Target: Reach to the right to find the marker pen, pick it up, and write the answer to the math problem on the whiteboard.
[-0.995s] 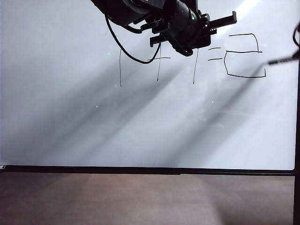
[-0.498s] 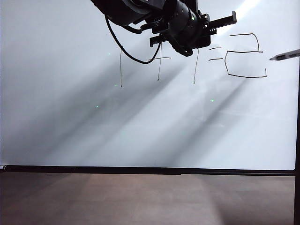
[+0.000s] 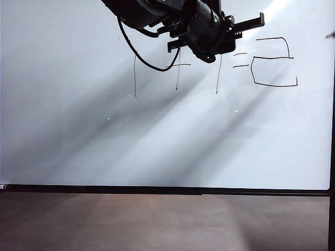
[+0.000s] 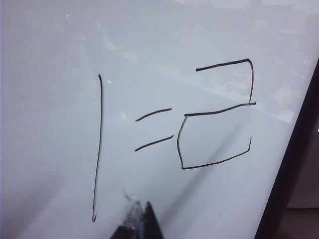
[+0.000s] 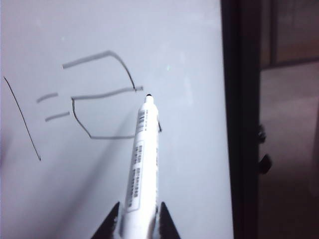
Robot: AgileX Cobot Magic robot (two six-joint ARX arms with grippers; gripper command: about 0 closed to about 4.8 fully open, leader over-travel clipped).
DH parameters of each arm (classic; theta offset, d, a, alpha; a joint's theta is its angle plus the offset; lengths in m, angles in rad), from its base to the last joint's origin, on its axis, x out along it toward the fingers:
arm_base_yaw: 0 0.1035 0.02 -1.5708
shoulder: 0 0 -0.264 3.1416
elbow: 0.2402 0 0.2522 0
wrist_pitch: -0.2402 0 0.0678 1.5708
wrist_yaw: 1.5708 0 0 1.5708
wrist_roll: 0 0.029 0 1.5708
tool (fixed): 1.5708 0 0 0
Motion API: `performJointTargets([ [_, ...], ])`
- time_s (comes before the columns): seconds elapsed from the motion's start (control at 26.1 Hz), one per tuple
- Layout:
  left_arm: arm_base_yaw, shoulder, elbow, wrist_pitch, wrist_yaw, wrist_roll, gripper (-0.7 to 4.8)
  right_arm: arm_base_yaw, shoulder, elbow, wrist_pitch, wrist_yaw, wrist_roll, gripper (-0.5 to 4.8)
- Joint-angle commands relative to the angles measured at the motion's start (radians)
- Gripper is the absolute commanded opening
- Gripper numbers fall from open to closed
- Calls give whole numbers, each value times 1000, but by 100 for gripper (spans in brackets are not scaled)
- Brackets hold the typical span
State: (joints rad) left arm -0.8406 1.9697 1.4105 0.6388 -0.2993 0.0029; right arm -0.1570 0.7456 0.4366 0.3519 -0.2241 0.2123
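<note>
Right tool (image 5: 138, 219) clamps marker pen (image 5: 141, 164), tip seemingly off whiteboard (image 5: 179, 164).

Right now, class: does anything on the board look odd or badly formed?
The answer on the whiteboard is a boxy, angular 2 with a gap at its lower right corner. The right gripper holds the marker pen.
</note>
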Motion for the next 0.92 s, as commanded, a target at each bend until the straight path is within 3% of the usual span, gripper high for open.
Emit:
performJointTargets([
  [0.04,0,-5,4,11,1,0,-5,-2,-74,4,-73,13,-7,-7],
  [0.42,0,-5,4,12,1,0,-5,-2,-441,-9,-603,8,-56,-7],
  [0.65,0,-5,4,11,1,0,-5,-1,-721,-84,-640,-21,-65,-7],
  [0.92,1,-4,8,1,6,0,-4,4,-729,-136,-607,-93,-25,-6],
])
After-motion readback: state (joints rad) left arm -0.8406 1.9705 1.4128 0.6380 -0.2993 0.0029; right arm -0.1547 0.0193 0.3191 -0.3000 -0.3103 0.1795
